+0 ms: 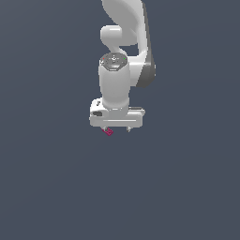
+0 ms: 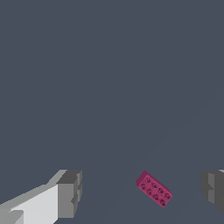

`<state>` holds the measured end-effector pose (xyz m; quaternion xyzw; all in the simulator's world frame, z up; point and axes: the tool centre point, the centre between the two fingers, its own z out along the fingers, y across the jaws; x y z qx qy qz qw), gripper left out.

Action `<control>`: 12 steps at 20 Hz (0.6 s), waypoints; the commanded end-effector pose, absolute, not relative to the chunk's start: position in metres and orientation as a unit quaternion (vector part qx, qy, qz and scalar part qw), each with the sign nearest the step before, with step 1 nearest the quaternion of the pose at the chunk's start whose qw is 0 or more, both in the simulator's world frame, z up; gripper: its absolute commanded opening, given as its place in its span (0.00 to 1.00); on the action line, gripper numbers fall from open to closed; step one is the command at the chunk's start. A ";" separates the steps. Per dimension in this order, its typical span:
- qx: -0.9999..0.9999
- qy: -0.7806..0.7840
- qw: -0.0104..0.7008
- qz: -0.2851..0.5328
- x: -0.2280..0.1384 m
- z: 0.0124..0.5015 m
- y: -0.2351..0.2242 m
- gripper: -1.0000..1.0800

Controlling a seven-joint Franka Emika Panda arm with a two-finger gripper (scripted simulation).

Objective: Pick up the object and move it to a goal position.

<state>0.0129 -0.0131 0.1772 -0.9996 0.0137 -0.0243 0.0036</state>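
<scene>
The object [image 2: 154, 189] is a tiny magenta-red studded block lying at an angle on the dark grey ground. In the wrist view it sits in the gap between my two grey fingertips [image 2: 69, 194], nearer the other one [image 2: 213, 190], and touches neither. My gripper [image 2: 141, 192] is open. In the exterior view the white gripper [image 1: 116, 129] points straight down, and the object [image 1: 108, 131] peeks out just under its edge on the exterior view's left.
The white arm [image 1: 123, 51] rises above the hand toward the top of the exterior view. Plain dark grey ground [image 1: 56, 187] surrounds the hand on every side.
</scene>
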 end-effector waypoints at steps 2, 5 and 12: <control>-1.000 0.014 0.003 -0.025 0.013 0.178 -0.014 0.96; -0.999 0.012 -0.001 -0.030 0.016 0.183 -0.022 0.96; -0.999 0.008 -0.008 -0.039 0.019 0.193 -0.036 0.96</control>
